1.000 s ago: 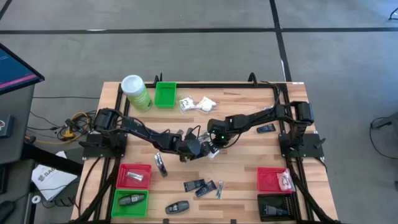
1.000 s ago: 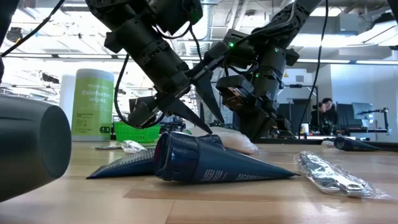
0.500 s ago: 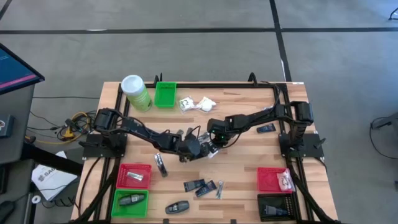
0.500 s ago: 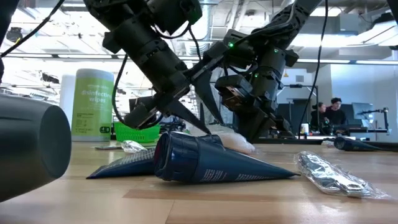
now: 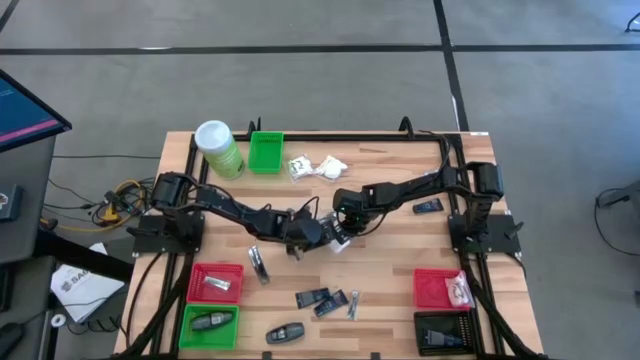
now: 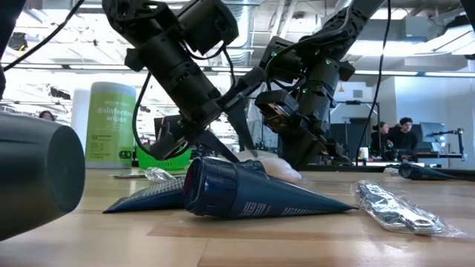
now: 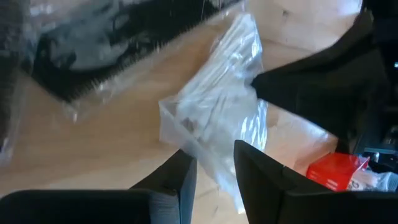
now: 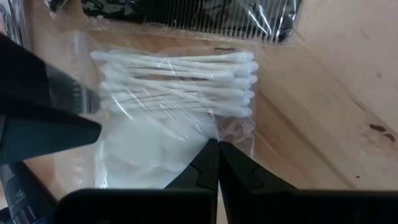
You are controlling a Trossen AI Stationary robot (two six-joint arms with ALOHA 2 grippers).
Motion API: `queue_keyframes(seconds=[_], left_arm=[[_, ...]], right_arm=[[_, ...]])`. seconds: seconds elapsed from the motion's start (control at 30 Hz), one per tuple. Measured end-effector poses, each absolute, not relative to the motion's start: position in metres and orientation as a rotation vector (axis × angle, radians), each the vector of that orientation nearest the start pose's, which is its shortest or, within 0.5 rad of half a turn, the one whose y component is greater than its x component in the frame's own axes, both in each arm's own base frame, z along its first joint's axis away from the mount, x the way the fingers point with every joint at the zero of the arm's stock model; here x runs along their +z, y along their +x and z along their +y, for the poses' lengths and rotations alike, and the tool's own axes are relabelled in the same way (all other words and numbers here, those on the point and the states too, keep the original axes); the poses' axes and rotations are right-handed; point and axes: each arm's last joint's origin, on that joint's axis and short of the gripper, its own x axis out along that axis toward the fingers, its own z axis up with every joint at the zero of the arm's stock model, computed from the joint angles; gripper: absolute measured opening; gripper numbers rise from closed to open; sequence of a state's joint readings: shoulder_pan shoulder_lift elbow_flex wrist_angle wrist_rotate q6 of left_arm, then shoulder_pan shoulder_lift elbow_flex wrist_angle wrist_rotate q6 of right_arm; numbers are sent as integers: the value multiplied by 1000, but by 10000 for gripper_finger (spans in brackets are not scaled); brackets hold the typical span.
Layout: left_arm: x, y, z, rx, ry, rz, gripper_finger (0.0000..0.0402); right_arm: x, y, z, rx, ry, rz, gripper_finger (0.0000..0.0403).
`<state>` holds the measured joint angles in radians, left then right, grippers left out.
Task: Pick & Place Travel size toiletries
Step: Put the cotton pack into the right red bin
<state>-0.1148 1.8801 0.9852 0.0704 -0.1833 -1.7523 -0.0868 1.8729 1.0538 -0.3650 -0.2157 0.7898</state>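
Note:
A clear sachet of white cotton swabs [image 8: 180, 78] lies at the table's middle [image 5: 338, 242], between both grippers. My right gripper [image 8: 217, 155] has come in from the right and is shut on the sachet. My left gripper [image 7: 215, 177] has come in from the left and is open by a narrow gap, with the sachet's near edge [image 7: 208, 155] lying between its fingertips. Right beside the sachet lies a black comb in a clear wrapper [image 8: 186, 12]. More toiletries lie around: white sachets [image 5: 315, 167], dark packets [image 5: 320, 299], a silvery tube [image 5: 258, 265] and a black oval piece [image 5: 285, 332]. My right gripper pinches the sachet's clear edge [image 8: 219, 132], beside the swabs' tips, between its two shut fingers, slanting down from the right. The sachet lies flat on the table. My left gripper's fingers [image 7: 261, 171] stand on either side of the sachet's opposite edge; whether they touch it I cannot tell.
A green canister [image 5: 218, 148] and a green bin [image 5: 265, 152] stand at the far left. Red [image 5: 215, 283] and green [image 5: 208, 322] bins sit near left, red [image 5: 440, 288] and black [image 5: 445, 332] bins near right. In the low view a dark blue tube [image 6: 252, 193] lies close.
My left gripper has shifted a little toward the table's far edge and sunk slightly beside the sachet. The right gripper and the sachet have stayed about where they were.

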Motion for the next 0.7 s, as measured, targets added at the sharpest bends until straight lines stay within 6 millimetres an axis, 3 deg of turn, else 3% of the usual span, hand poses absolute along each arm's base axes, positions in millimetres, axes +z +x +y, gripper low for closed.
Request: queue_keyframes(seconds=[0.3, 0.57, 0.7], left_arm=[[129, 365, -30, 743, -1490, 525, 94], [107, 381, -35, 614, -1547, 512, 15], [107, 380, -37, 611, -1541, 523, 6]], right_arm=[[129, 345, -28, -354, 875, 1162, 0], [127, 342, -28, -358, 863, 1175, 0], [125, 339, -28, -358, 874, 1168, 0]])
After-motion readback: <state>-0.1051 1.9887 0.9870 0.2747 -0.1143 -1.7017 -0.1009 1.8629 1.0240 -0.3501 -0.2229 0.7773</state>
